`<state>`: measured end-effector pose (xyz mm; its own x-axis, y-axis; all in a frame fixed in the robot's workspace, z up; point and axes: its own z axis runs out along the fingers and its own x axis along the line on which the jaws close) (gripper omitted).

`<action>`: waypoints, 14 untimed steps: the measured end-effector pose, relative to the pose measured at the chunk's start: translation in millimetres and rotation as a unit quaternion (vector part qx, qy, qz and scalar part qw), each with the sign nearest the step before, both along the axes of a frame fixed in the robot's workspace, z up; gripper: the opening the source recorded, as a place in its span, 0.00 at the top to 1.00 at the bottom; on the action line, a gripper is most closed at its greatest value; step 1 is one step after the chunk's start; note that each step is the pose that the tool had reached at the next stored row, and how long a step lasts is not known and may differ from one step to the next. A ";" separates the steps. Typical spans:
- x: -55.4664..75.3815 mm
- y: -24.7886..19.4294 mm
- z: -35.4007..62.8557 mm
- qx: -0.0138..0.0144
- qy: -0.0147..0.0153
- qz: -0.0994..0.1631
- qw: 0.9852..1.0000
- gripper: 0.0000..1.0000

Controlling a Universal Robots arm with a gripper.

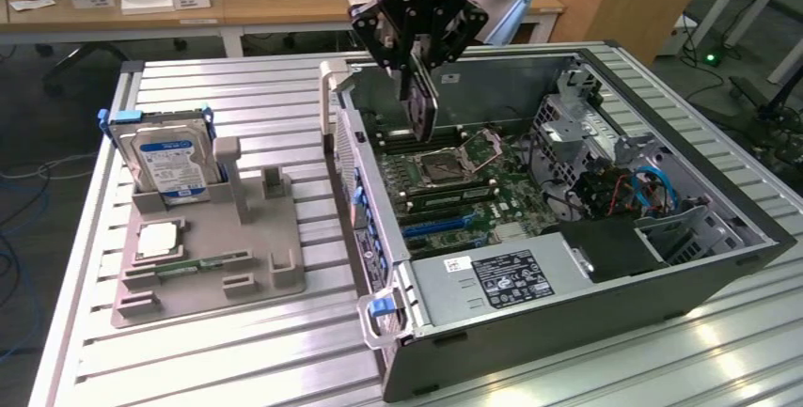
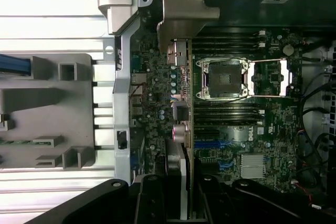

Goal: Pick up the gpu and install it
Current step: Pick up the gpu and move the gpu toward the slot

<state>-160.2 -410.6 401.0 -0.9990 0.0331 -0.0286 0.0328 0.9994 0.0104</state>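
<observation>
Exterior view, starting at its left: a grey holder (image 1: 207, 266) sits near that edge of the slatted worktop (image 1: 251, 360), with a hard drive (image 1: 169, 164) standing upright at its far end. Beside it lies the open computer case (image 1: 565, 332), reaching toward the opposite edge. Over the case's far end the tool (image 1: 420, 67) clamps the gpu (image 1: 420, 111), which hangs on edge above the motherboard (image 1: 458, 191), not yet seated. In the wrist view its pale bracket (image 2: 184, 9) lies near a case corner.

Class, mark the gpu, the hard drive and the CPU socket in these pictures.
gpu (image 1: 419, 111): exterior view, dark board's lower half.
hard drive (image 1: 172, 163): exterior view, blue label.
CPU socket (image 2: 223, 78): wrist view, dark centre.
</observation>
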 end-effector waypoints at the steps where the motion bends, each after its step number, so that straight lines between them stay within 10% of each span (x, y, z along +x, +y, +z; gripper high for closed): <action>1: 1.8 0.0 -0.1 0.000 0.000 0.000 1.000 0.72; 14: 33.1 0.0 -0.8 0.000 0.000 0.000 1.000 0.72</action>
<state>-127.1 -410.6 400.1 -0.9991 0.0327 -0.0286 0.0324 0.9994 0.0104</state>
